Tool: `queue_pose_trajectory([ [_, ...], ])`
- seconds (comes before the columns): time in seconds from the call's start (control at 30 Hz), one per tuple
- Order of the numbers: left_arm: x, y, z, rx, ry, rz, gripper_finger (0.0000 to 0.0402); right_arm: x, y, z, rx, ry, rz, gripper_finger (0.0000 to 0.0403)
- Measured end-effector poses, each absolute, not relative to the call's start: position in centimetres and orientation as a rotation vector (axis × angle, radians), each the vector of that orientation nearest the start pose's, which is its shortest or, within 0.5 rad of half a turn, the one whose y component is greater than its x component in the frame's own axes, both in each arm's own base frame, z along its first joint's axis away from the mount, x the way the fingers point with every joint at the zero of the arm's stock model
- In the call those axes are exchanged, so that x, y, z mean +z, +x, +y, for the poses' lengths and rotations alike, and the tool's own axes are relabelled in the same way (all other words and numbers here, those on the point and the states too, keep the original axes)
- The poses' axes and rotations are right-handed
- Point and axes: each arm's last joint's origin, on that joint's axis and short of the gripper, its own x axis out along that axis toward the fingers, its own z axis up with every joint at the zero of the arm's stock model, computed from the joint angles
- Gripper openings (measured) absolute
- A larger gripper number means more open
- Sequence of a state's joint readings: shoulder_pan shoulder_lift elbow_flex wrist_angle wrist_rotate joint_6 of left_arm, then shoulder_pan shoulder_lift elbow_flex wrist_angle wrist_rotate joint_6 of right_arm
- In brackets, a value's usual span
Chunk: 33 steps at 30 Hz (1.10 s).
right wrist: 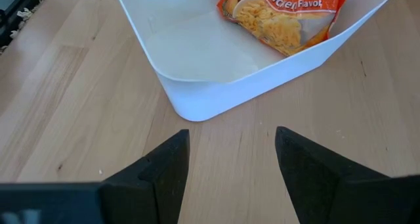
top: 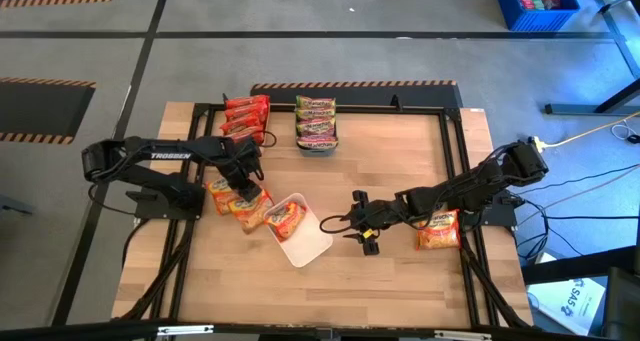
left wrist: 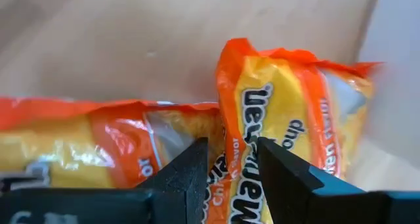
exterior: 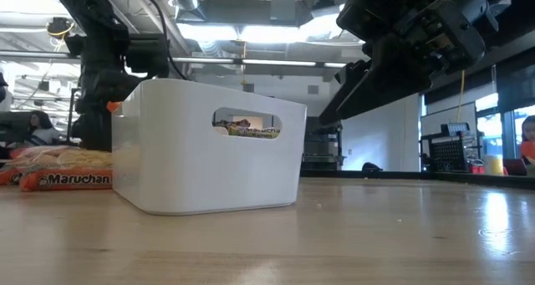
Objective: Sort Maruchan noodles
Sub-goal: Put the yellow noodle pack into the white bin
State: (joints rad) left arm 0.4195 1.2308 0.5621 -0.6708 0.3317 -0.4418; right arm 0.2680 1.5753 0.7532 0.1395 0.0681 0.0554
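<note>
Left tool [left wrist: 230, 168] part open over orange packet [left wrist: 289, 119]; right tool [right wrist: 231, 159] apart, one packet in white tray [right wrist: 216, 96]

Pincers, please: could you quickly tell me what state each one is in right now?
Left pincer: part open, empty, just above an orange noodle packet beside the white tray.
Right pincer: open, empty, above the table near the tray.

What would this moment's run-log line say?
left gripper: part open over orange packet beside white tray | right gripper: open, empty, facing tray | tray: one orange packet inside
</note>
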Motion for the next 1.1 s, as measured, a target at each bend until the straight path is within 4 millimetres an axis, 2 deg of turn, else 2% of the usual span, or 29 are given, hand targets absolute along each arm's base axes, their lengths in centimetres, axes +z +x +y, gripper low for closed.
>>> queue_pose_trajectory([
  [0.3,15.1,17.3,6.4,0.372,-0.874,1.26,0.0149,16.8,29.7,7.9,0.174,-0.061,0.677,0.0211],
  [0.57,13.9,17.7,6.2,0.318,-0.895,1.312,0.0147,16.8,29.7,7.9,0.174,-0.061,0.677,0.0211],
  [0.7,13.9,17.7,6.2,0.306,-0.857,1.309,0.0109,16.8,29.7,7.9,0.174,-0.061,0.677,0.0211],
  [0.9,13.9,17.6,6.2,0.302,-0.824,1.311,0.0019,17.0,29.8,8.0,0.175,-0.058,0.657,0.0211],
  [1.1,14.5,17.8,6.1,0.308,-0.769,1.316,0.0002,17.0,29.8,8.0,0.175,-0.058,0.655,0.0211],
])
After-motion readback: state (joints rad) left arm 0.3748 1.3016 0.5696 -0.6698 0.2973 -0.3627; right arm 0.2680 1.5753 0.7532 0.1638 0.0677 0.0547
